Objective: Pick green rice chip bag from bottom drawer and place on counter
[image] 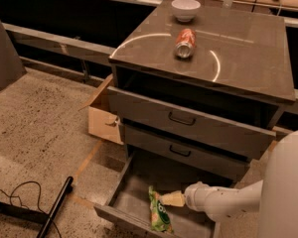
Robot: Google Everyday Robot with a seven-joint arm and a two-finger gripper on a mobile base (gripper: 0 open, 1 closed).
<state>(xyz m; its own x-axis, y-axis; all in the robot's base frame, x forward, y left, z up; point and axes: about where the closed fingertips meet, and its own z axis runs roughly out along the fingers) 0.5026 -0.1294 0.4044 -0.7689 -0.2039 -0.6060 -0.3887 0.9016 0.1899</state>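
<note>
The green rice chip bag (159,211) lies lengthwise on the grey floor of the open bottom drawer (126,197), near its front middle. My gripper (167,199) reaches into the drawer from the right on a white arm, its pale tip just right of the bag's upper end, touching or nearly touching it. The counter (248,53) is the glossy grey-brown cabinet top with a white arc line. An orange-red soda can (185,42) lies on it.
A white bowl (185,9) stands at the counter's back. The two upper drawers (188,128) with dark handles stick out slightly above the bottom drawer. A cardboard box (103,118) sits left of the cabinet. A black pole and cable (52,209) lie on the speckled floor.
</note>
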